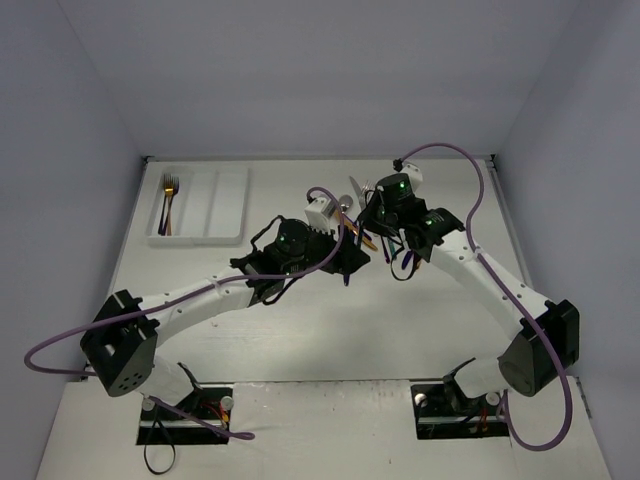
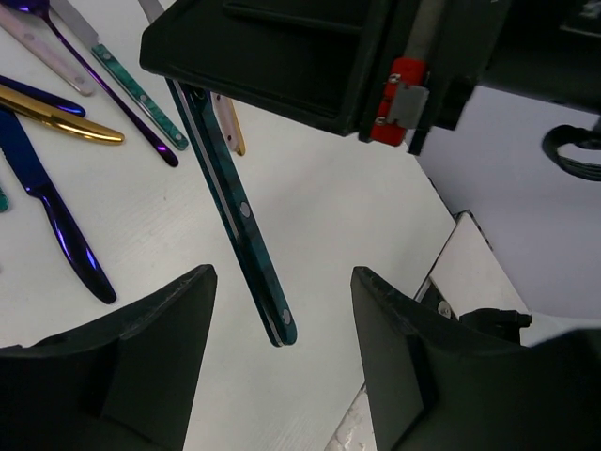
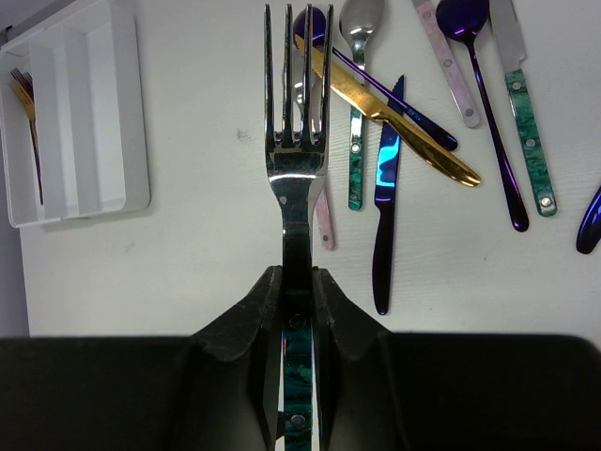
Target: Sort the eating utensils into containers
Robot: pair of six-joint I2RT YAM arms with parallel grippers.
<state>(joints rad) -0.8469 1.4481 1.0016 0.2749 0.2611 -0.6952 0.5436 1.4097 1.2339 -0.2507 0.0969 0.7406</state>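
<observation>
white worktop [image 1: 330, 340], walls on three sides. left arm [image 1: 200, 298] and right arm [image 1: 495, 285] both reach in and meet to the right of the tray [image 1: 228, 200], wrists close together. the tray is flat white plastic with three long parallel compartments, and it sits at the far left of the worktop. right tool [image 3: 297, 282] is clamped tight on the teal-handled fork [image 3: 297, 178]. its fingers pinch the top of the handle just under the silver neck, and the tines point away from the tool. the fork is held up in the tool, right of the tray and well apart from it. left tool [image 2: 284, 274] has its jaws apart and grips nothing. in the left wrist view the fork's teal handle end shows between the two fingers, touching neither. loose utensils [image 3: 362, 23] lie flat in a scatter on the worktop right of the tray, below the two tools. the gold knife [image 3: 413, 132] lies slanted across a purple handle. the dark blue knife [image 3: 383, 235] is just beside it, and the teal-handled knife [image 3: 528, 141] is farther from the tray. pink-handled pieces and a purple spoon are mixed in; some pieces overlap, so an exact count is hard to tell. two forks [image 1: 168, 205], one gold and one dark, lie side by side in the tray's leftmost compartment, tines toward its far end.
</observation>
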